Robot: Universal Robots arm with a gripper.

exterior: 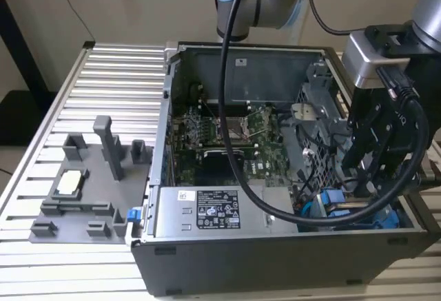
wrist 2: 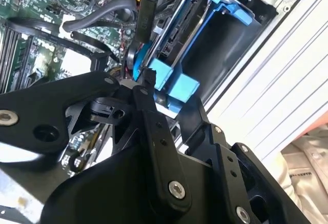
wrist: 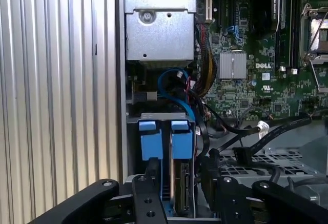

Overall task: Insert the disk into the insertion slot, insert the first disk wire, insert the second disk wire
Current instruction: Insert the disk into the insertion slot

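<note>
The disk stands on edge in the insertion slot, at the case's near corner on the exterior view's right. Its bright blue carrier tabs stick out toward me. My gripper is open, and its black fingers straddle the disk's outer end without closing on it. The second wrist view shows the disk deep between blue rails, with my gripper at the tabs. A blue wire and black wires lie loose beside the bay.
A silver box with a sticker fills the case's front. The green motherboard lies behind it, and the perforated cage is beside my arm. A grey fixture plate rests on the ribbed table at the exterior view's left.
</note>
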